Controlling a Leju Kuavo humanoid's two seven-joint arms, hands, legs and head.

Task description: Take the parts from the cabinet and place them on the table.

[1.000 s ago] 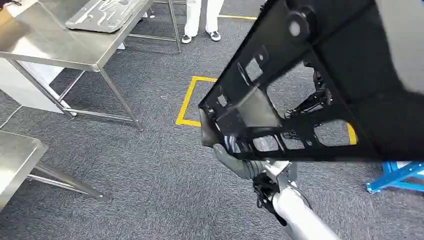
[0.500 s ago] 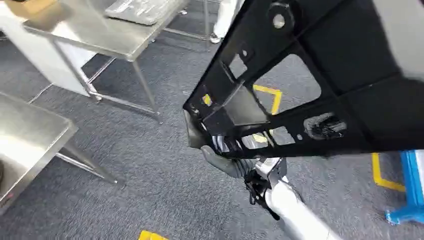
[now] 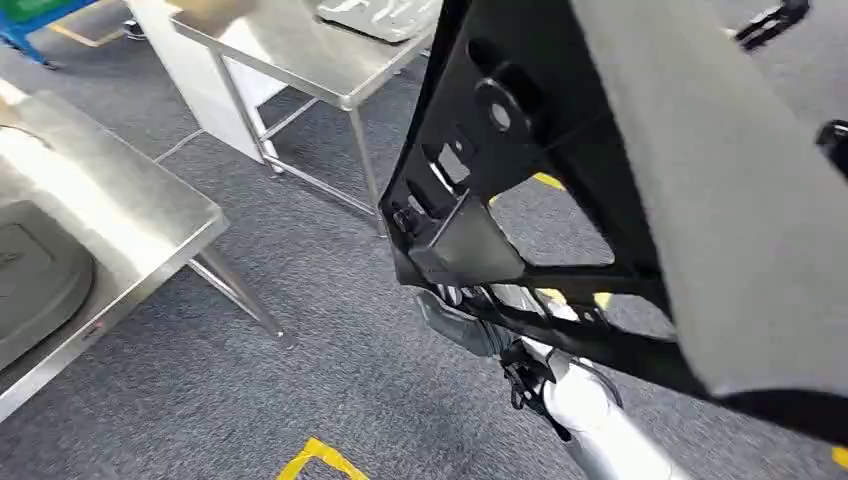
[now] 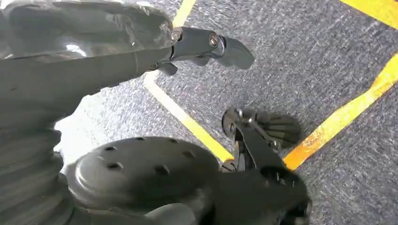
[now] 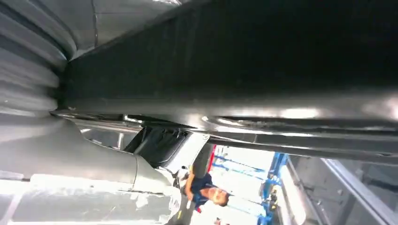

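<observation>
From the head camera you see the right hand (image 3: 455,318) gripping the black frame (image 3: 520,170) from beneath, right of the steel table (image 3: 130,215). Your left wrist camera adds the left hand (image 4: 141,173), holding nothing, fingers apart over the carpet (image 4: 328,56).

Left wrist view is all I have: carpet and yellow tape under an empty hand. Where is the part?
Observer: The right hand holds the black frame part by its lower corner, raised in front of the head camera.
Operator: Any table in sight?
Observer: Yes, a steel table stands to the robot's front left.
Operator: Is it bare?
Observer: No, a grey moulded part lies on it.
</observation>
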